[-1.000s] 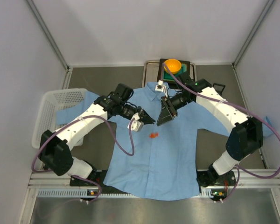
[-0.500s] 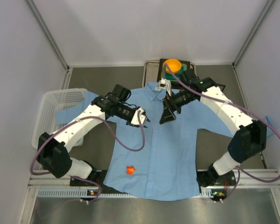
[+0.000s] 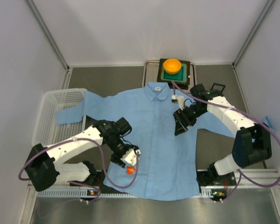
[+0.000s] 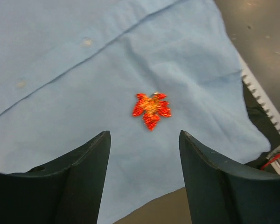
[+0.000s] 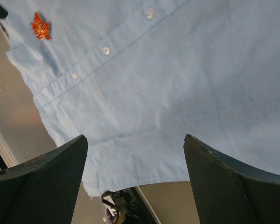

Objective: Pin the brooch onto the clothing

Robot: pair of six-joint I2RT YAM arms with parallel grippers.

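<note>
A white basket (image 3: 60, 109) sits at the far left of the dark table (image 3: 107, 79), with 1 sleeve of the shirt (image 3: 154, 135) draped over its right rim into it. The shirt is spread flat, front up, collar (image 3: 157, 91) at the far end and hem toward the arm bases.

The left arm bends low across the shirt's left side. The left gripper (image 4: 143, 135) points down at the cloth with its 2 fingers spread and nothing between them. Just ahead of that gap lies the brooch (image 4: 151, 109), a small red-orange leaf shape flat on the blue cloth. No finger touches it. It rests on the lower left front panel, left of the button strip and near the hem corner. I cannot tell whether its pin goes through the cloth.

Beyond the collar, an orange bowl (image 3: 172, 65) stands on a green block (image 3: 171, 75) in a tray at the back edge.

The right arm reaches in over the shirt's right shoulder. The right gripper (image 5: 135, 140) hangs above the right chest area, well apart from the brooch, its fingers wide apart and empty. Its wrist view looks down on the row of white buttons (image 5: 106, 50).
</note>
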